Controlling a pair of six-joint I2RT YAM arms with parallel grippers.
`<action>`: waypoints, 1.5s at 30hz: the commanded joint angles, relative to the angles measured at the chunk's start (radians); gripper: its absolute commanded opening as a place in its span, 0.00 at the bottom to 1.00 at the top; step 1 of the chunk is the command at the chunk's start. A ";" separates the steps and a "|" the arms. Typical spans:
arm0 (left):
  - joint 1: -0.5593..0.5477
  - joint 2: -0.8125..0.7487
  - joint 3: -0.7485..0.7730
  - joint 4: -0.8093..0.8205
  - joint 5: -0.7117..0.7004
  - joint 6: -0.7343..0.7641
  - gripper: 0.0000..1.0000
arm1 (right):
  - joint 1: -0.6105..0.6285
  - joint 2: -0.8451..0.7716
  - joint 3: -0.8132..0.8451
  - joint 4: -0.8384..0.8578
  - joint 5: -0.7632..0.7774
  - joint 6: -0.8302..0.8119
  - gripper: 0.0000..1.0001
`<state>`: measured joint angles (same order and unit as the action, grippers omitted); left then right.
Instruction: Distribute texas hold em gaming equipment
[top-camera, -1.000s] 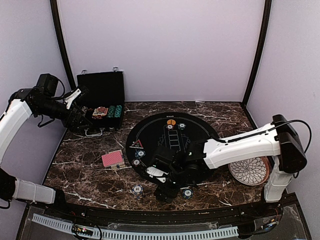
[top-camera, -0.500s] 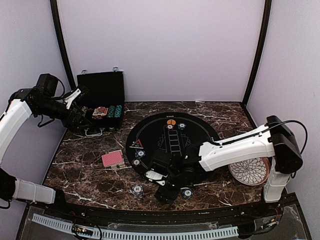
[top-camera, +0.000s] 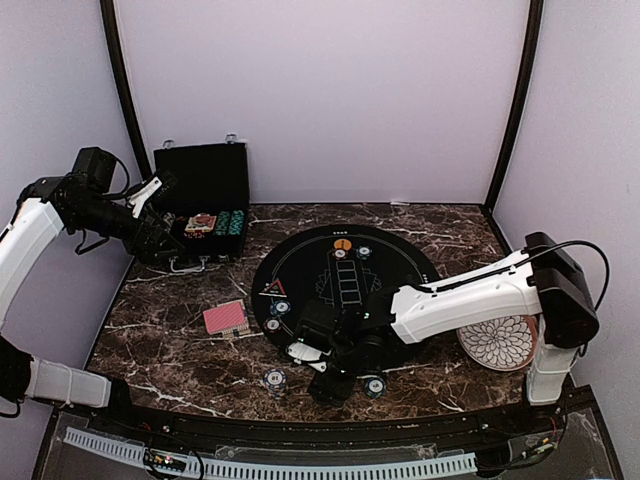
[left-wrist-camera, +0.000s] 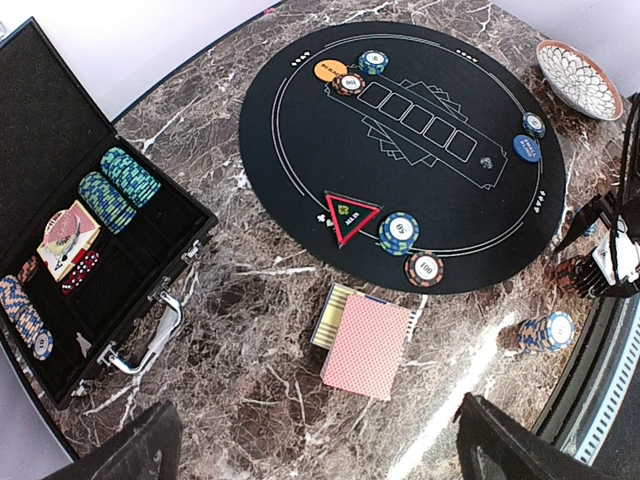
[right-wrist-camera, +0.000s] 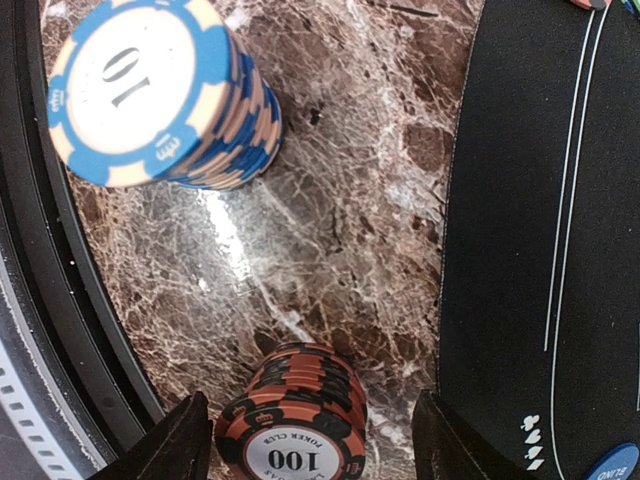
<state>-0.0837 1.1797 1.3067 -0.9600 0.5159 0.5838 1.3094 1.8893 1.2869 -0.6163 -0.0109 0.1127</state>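
We see the black case (left-wrist-camera: 90, 250) open at the table's (top-camera: 180, 350) far left corner. Its compartments hold two rows of teal chips (left-wrist-camera: 120, 185), a small pack of cards (left-wrist-camera: 68, 235) and, at the near end, a row of blue chips (left-wrist-camera: 25, 320). The white petal-patterned plate (top-camera: 498, 342) sits at the right edge, just off the round black mat (left-wrist-camera: 400, 150).

On the mat we count an orange button (left-wrist-camera: 330, 70) with two chips beside it, a red-edged triangle marker (left-wrist-camera: 351, 215), a teal chip stack (left-wrist-camera: 399, 232), a red chip (left-wrist-camera: 425, 268) and a blue button (left-wrist-camera: 527, 148). A red-backed deck (left-wrist-camera: 367, 345) lies on the marble just off the mat's near left rim.

The piece we care about is an orange-and-black chip stack (right-wrist-camera: 300, 425) marked 100, standing upright on the marble by the front rail, just beside the mat. A taller blue stack (right-wrist-camera: 150, 95) marked 10 stands apart from it.

The right gripper (right-wrist-camera: 310, 440) straddles the 100 stack. One finger (right-wrist-camera: 175, 445) is just beside it or touching, and the other shows a clear gap, so the jaws are spread and not clamped.

The left gripper (left-wrist-camera: 315, 460) hangs above the case side of the table. Its fingers (left-wrist-camera: 120, 450) are released wide and grasp nothing, well apart from that stack.
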 joint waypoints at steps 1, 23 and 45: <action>-0.005 -0.013 0.024 -0.028 0.013 0.013 0.99 | 0.002 0.014 0.019 0.014 0.008 -0.009 0.67; -0.005 -0.012 0.016 -0.025 0.008 0.014 0.99 | -0.015 -0.073 0.021 -0.022 0.037 0.005 0.18; -0.005 0.002 0.016 -0.022 0.009 0.017 0.99 | -0.286 -0.130 -0.201 0.113 0.083 0.127 0.09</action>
<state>-0.0837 1.1851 1.3067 -0.9600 0.5144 0.5846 1.0309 1.7393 1.1095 -0.5743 0.0643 0.2028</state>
